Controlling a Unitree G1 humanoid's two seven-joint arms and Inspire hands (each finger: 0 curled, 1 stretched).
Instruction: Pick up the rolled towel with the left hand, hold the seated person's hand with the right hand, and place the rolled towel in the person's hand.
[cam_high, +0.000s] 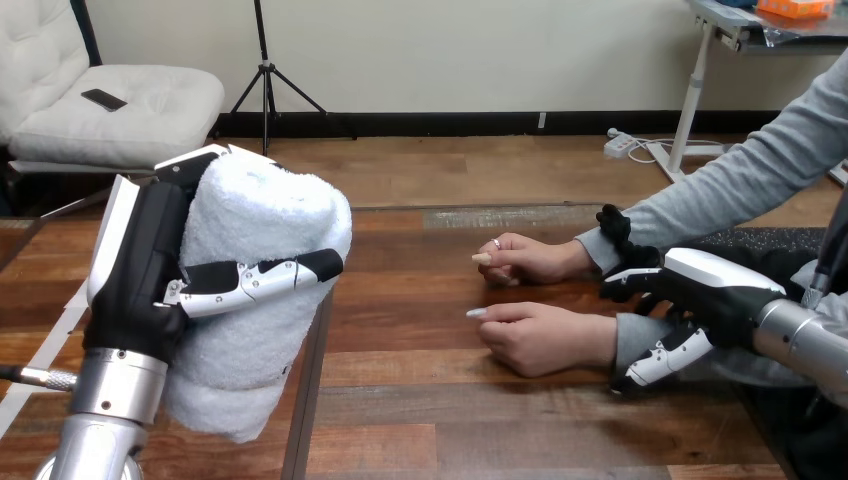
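Left robot hand (150, 270) grips the rolled towel (262, 215); right robot hand (720, 295) curls round the person's nearer wrist (627, 340).

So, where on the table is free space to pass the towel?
Bare table lies between the rolled towel in the left hand and the person's farther hand and nearer hand, and along the near edge. Crowded at the right, where the right hand grips the person's wrist.
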